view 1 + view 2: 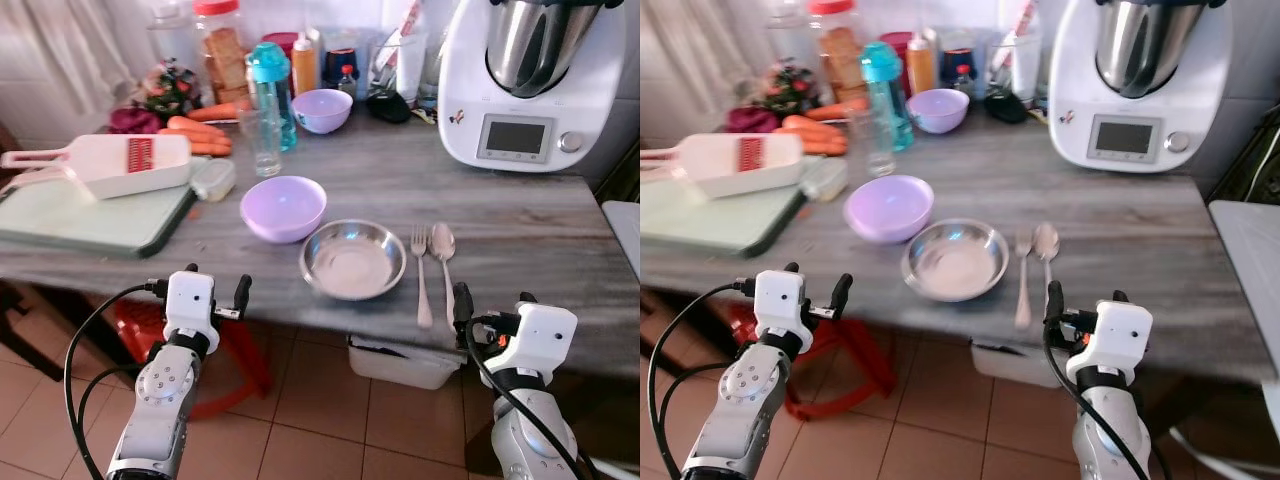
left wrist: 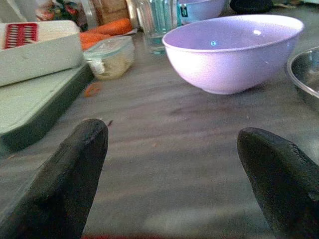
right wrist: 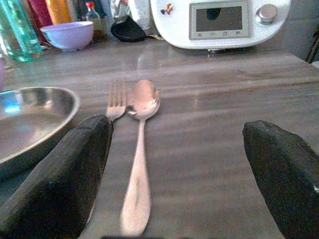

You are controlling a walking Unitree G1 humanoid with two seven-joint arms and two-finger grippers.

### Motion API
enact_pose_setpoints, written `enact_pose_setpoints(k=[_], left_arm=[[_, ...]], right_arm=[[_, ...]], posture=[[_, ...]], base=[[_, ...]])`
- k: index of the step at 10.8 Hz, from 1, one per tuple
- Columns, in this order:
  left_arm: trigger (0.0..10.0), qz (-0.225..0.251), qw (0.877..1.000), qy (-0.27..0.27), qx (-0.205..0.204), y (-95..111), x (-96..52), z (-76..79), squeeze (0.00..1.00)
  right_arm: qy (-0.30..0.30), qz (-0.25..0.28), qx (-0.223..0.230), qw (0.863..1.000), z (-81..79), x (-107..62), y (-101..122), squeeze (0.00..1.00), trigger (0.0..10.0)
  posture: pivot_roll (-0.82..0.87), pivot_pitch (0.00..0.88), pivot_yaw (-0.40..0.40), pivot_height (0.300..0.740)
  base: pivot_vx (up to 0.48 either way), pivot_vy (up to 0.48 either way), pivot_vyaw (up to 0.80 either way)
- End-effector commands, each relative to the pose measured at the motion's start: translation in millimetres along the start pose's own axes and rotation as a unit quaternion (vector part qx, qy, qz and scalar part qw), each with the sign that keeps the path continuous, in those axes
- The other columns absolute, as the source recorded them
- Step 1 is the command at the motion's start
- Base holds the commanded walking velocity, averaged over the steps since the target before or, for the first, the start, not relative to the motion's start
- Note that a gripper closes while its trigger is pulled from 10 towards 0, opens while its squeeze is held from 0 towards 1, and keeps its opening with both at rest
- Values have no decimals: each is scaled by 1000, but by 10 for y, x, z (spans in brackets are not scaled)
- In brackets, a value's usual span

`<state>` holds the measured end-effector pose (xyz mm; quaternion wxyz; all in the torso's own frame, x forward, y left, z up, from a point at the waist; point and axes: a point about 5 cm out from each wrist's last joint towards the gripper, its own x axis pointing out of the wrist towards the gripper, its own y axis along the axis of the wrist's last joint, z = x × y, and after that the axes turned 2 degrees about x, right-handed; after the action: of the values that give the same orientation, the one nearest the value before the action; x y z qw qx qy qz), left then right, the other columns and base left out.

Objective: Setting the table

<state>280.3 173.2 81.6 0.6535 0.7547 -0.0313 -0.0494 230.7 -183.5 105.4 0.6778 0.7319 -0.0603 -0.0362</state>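
A steel bowl (image 1: 353, 258) sits near the front edge of the grey wooden table (image 1: 520, 230). Just right of it lie a fork (image 1: 421, 270) and a spoon (image 1: 444, 255), side by side, handles toward me. A lilac bowl (image 1: 283, 207) stands to the bowl's back left. A smaller lilac bowl (image 1: 322, 110) is at the back. My left gripper (image 1: 216, 285) is open at the table's front edge, facing the lilac bowl (image 2: 229, 50). At the same edge, my right gripper (image 1: 494, 300) is open in front of the spoon (image 3: 140, 149) and fork (image 3: 115, 99). Neither holds anything.
On the left lie a green cutting board (image 1: 80, 215) with a white slicer (image 1: 110, 162), a small lidded container (image 1: 212, 180) and carrots (image 1: 200, 135). A glass (image 1: 264, 140), a blue bottle (image 1: 270, 90) and jars stand behind. A white kitchen machine (image 1: 530, 80) is back right. A red stool (image 1: 235, 350) is under the table.
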Motion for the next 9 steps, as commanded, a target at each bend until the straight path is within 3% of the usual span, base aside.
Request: enact_pose_setpoints(k=[1, 9], left_arm=[[10000, -6, 1000, 7, 4, -10, -9, -41, 0], [10000, -9, 1000, 6, 12, -18, -21, -59, 0]], right_arm=[[-1, 0, 2, 1000, -7, -2, -12, 0, 10000], [2, -3, 6, 1000, -32, 12, -33, 0, 10000]], posture=[[-12, 0, 86, 740], [-3, 0, 85, 740]], base=[[-311, 0, 0], [-337, 0, 0]])
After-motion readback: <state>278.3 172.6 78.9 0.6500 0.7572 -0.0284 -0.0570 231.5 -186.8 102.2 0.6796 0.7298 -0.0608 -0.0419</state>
